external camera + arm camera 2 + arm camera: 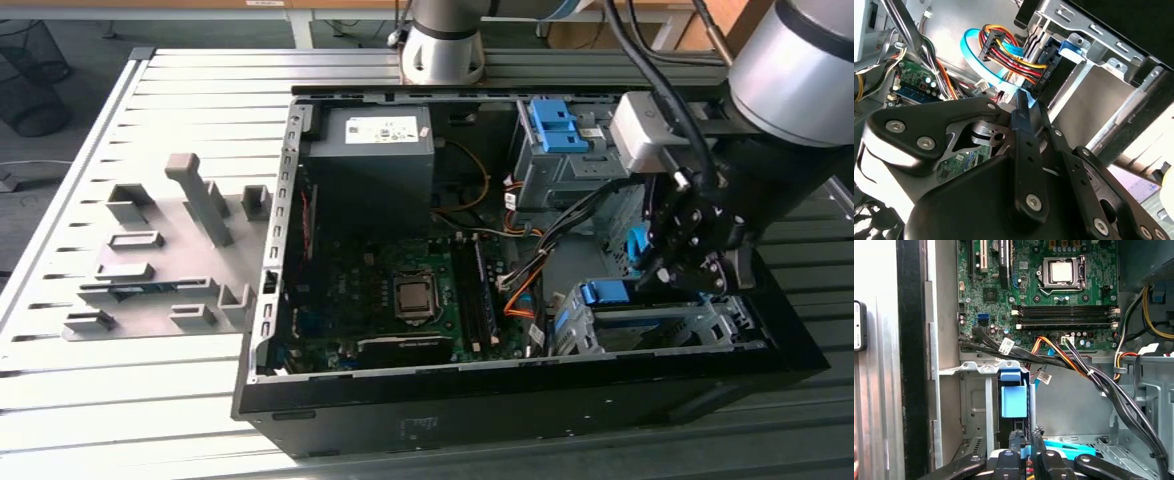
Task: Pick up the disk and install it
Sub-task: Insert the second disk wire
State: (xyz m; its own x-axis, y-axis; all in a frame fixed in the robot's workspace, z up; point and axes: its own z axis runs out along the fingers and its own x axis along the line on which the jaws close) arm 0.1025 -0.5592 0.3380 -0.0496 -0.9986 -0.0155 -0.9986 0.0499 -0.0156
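- Computer case (534,400) lies open on the grey table (120,400), with its green board (1064,295) facing up.
- Arm (801,70) reaches down into the case on the exterior view's right.
- Metal drive cage (694,335) sits in the case corner on that same side, right under the gripper (697,280).
- Disk: I take the disk (1014,395) to be the blue-ended part standing in the cage slot. In the exterior view its blue end (607,292) shows at the cage's open side.
- Direction: in the first wrist view the disk lies straight ahead of the gripper (1025,442), between it and the green board. Its long side seems to run the same way the gripper points.
- Grip: the fingers (1026,150) are drawn close together, with only a thin gap. A sliver of blue (1021,100) shows in that gap, so I think they are closing on the looped light-blue cable. The spot itself is partly hidden.
- Wires (1014,55), red, yellow and black, hang close beside the fingertips, near the disk's way.
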